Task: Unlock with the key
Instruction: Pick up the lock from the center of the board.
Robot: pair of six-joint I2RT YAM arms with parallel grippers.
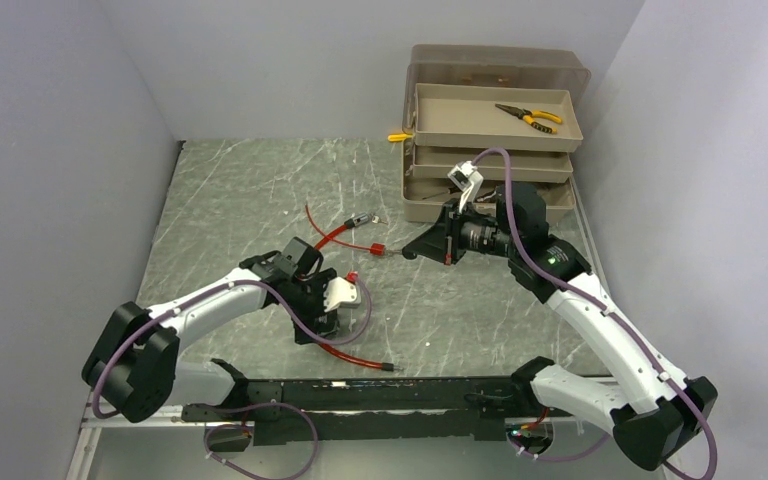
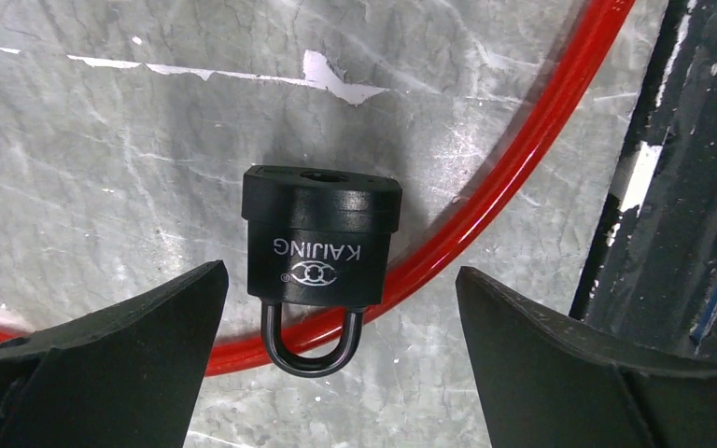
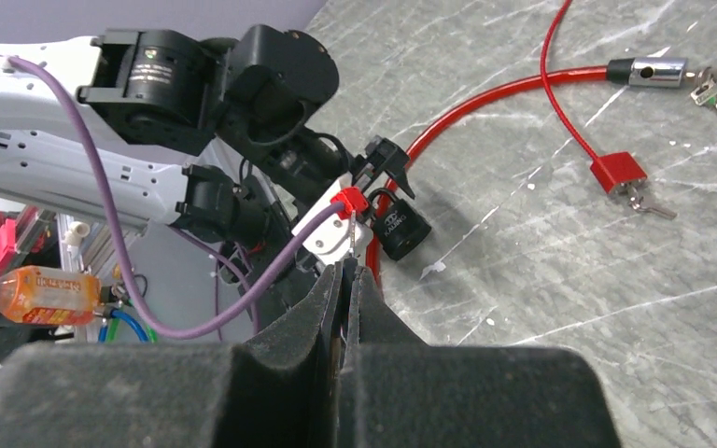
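Scratched grey marbled table (image 1: 240,190), pale walls (image 1: 280,60); black padlock (image 2: 320,238) over red cable (image 2: 523,149).

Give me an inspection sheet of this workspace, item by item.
Surface: grey marbled tabletop, scratched and chipped.
Job's things: black padlock lies flat, shackle over red cable; thin silver key in right gripper.
Clutter: red padlock with keys; tiered toolbox holding pliers.
Grippers: left gripper open, straddling black padlock, not touching; right gripper shut on thin silver key.
Cables: purple cable along each arm.
Surroundings: grey walls; orange bottle beyond the table.
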